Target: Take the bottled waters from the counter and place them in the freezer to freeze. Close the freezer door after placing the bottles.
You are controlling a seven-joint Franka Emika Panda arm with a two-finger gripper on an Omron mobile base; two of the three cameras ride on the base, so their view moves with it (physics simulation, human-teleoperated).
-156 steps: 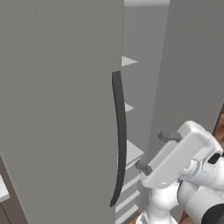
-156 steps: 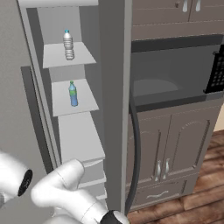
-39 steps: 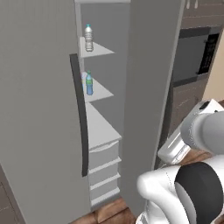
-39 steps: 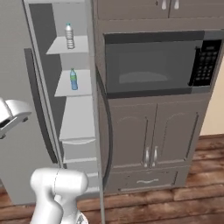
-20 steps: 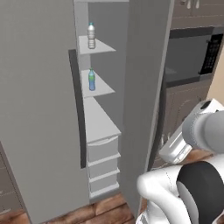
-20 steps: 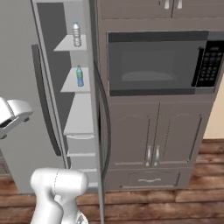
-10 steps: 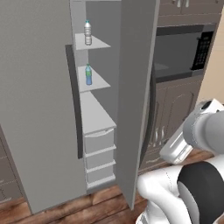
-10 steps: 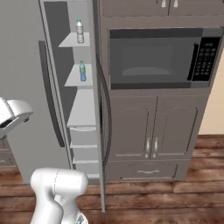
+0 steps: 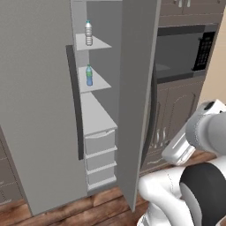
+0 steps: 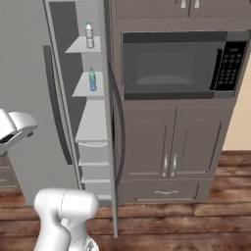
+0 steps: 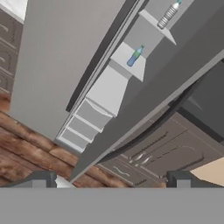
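The freezer (image 9: 39, 110) stands with its door (image 9: 137, 88) swung wide, edge-on to me. On the top white shelf inside stands the clear bottled water (image 9: 88, 33) (image 10: 89, 34) (image 11: 168, 14). The blue one (image 9: 89, 76) (image 10: 92, 80) (image 11: 135, 56) stands upright on the shelf below. My gripper (image 11: 111, 179) hangs well back from the freezer and low, open, with nothing between its fingertips (image 11: 43, 178). A corner of the counter (image 11: 13, 8) shows to the freezer's left.
A built-in microwave (image 10: 176, 63) sits in grey cabinets (image 10: 166, 147) right of the open door. The door's long dark handle (image 10: 120, 132) faces those cabinets. White drawers (image 9: 100, 154) fill the freezer's lower part. Wood floor (image 10: 186, 230) spreads in front.
The whole scene has shifted in both base views, so the base has moved. Both bottles stay on their shelves, the door stays open, and the gripper stays open.
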